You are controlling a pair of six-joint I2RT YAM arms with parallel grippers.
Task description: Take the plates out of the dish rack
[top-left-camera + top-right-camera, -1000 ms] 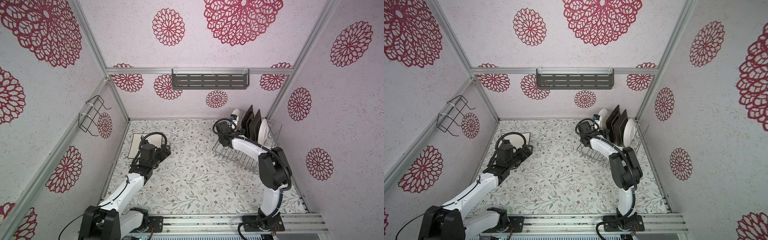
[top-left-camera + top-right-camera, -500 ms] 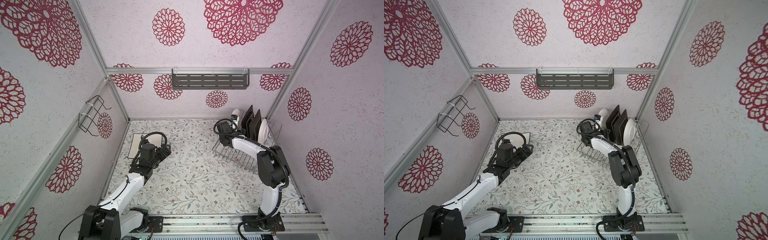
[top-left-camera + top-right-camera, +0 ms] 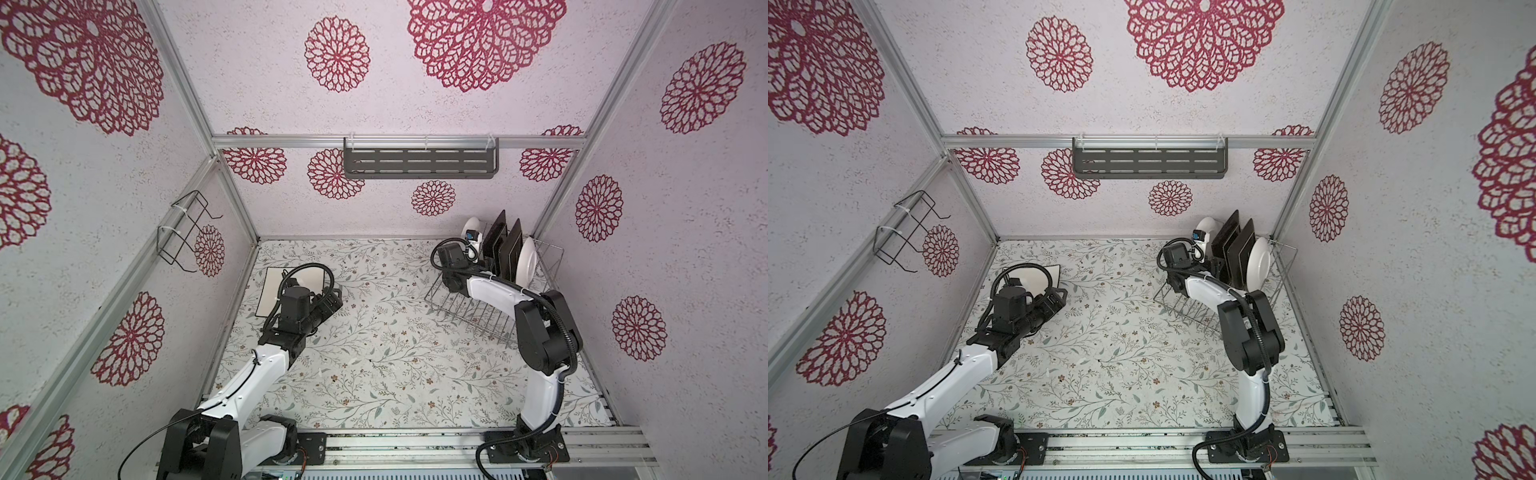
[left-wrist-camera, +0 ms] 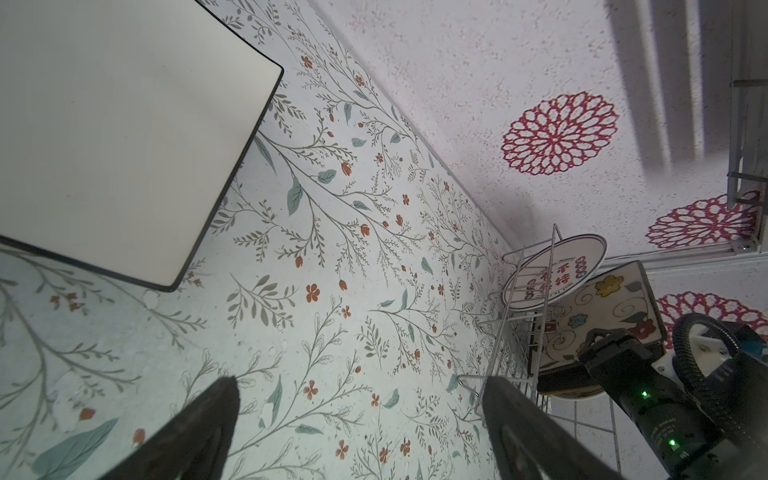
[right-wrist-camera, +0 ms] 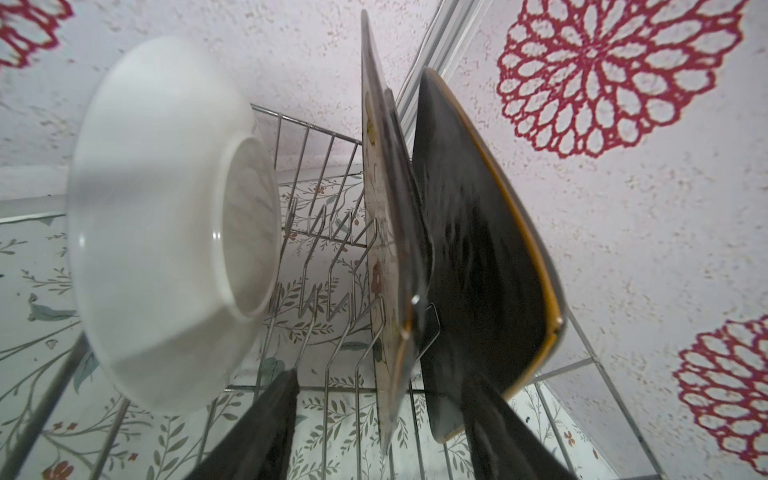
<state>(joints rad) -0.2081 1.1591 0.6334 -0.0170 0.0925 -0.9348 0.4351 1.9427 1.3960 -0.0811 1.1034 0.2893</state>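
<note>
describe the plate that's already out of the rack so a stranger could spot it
On the floral table, look to the far left, away from the dish rack. The square white plate lies flat there. Every other plate stands upright in the rack.

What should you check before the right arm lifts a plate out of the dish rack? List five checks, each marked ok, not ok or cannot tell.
1. Right end effector straddles the flowered plate at its edge: ok.
2. Grip closed on that plate: not ok, gaps show.
3. Only one plate between them: cannot tell; the second dark plate sits close.
4. Left end effector open and empty: ok.
5. Square white plate flat on the table, outside the dish rack: ok.
</note>
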